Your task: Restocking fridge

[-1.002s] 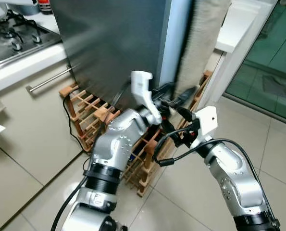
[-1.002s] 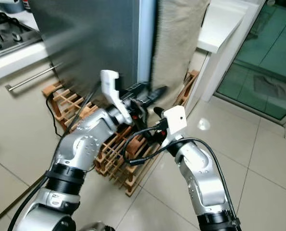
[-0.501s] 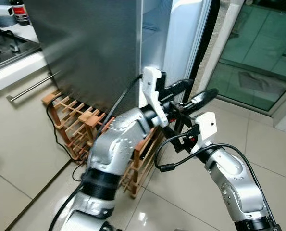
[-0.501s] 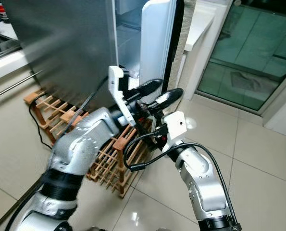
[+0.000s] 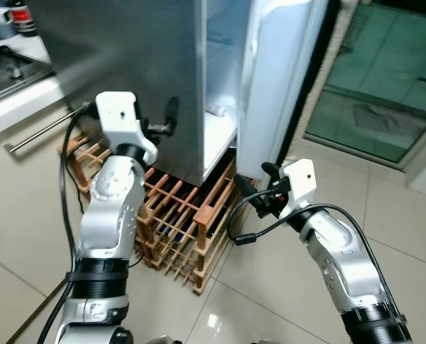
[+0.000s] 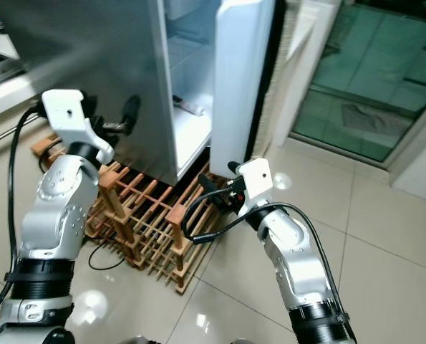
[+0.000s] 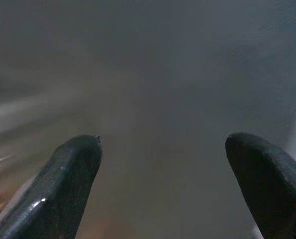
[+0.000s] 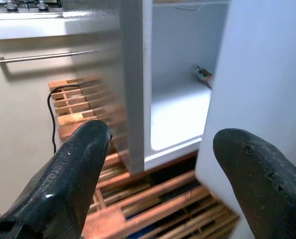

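Leftward, the left tool (image 5: 168,118) hangs spread and empty against the steel fridge (image 5: 137,64) side, its door (image 5: 273,86) ajar at upper centre, while the right tool (image 5: 255,183), also spread empty, sits lower right over the wooden rack (image 5: 184,222).

The head views are evenly lit and fairly sharp. Glare spots are seen on the glossy floor tiles (image 5: 220,322), and the open fridge (image 6: 187,107) interior is brightly lit and pale. The fridge's grey side is smeared with soft reflections. The left wrist view is dim and blurred to grey haze. In the right wrist view, the wooden rack (image 8: 138,199) is blurred.
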Controlling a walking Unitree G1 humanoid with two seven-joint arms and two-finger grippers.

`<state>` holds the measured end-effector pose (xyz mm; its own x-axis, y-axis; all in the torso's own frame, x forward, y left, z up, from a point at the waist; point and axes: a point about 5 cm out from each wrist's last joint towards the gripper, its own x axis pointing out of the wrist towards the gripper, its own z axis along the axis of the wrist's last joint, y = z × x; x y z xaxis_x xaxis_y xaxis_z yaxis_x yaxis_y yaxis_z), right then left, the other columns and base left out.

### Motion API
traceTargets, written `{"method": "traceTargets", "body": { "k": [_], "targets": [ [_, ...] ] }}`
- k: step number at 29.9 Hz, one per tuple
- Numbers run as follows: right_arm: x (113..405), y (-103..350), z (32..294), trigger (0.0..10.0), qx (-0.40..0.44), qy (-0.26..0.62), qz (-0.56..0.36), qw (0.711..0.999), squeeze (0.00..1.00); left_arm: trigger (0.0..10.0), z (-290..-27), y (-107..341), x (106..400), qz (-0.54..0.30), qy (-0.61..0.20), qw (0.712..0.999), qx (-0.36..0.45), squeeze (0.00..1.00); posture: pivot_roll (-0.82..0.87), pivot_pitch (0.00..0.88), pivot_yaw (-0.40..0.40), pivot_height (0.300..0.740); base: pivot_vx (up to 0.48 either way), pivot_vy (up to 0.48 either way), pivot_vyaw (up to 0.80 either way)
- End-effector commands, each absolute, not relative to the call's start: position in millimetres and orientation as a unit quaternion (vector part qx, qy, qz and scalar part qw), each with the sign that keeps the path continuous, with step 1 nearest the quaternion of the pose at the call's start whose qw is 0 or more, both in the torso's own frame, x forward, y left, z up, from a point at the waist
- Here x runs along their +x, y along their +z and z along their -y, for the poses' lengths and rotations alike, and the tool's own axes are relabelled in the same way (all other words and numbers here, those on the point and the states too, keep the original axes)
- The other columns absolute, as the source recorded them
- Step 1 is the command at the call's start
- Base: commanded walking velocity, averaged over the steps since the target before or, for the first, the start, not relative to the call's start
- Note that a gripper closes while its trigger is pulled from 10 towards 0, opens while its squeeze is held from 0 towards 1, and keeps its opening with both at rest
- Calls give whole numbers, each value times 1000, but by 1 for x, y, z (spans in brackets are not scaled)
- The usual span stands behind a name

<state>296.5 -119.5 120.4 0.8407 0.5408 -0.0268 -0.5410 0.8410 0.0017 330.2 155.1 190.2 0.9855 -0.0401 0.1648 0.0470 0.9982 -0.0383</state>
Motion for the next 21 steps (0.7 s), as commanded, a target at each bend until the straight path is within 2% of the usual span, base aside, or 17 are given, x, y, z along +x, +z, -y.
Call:
{"method": "traceTargets", "body": {
  "k": [1, 3, 9, 18, 19, 21],
  "targets": [
    [301, 121, 124, 10000, -12, 265, -7, 964, 0, 10000, -157, 185, 331, 72, -2, 997, 2, 0, -59, 0, 10, 740, 0, 0, 0],
    [318, 123, 130, 10000, -15, 232, -1, 973, 0, 10000, -179, 167, 330, 33, 66, 997, 36, 0, -36, 0, 0, 740, 0, 0, 0],
    [338, 125, 124, 10000, -26, 245, -1, 969, 0, 10000, -203, 164, 321, 27, 121, 991, 55, 0, 26, 0, -6, 740, 0, 0, 0],
    [350, 128, 134, 10000, -40, 219, 8, 975, 0, 10000, -211, 167, 319, 25, 123, 989, 73, 0, 45, 8, 32, 740, 0, 0, 0],
    [351, 127, 152, 10000, -46, 191, 10, 981, 0, 10000, -210, 168, 321, 24, 114, 990, 78, 0, 24, 10, 62, 740, 0, 0, 0],
    [352, 126, 160, 10000, -47, 179, 10, 983, 0, 10000, -209, 169, 322, 24, 110, 990, 79, 0, 20, 10, 68, 740, 0, 0, 0]
  ]
}}
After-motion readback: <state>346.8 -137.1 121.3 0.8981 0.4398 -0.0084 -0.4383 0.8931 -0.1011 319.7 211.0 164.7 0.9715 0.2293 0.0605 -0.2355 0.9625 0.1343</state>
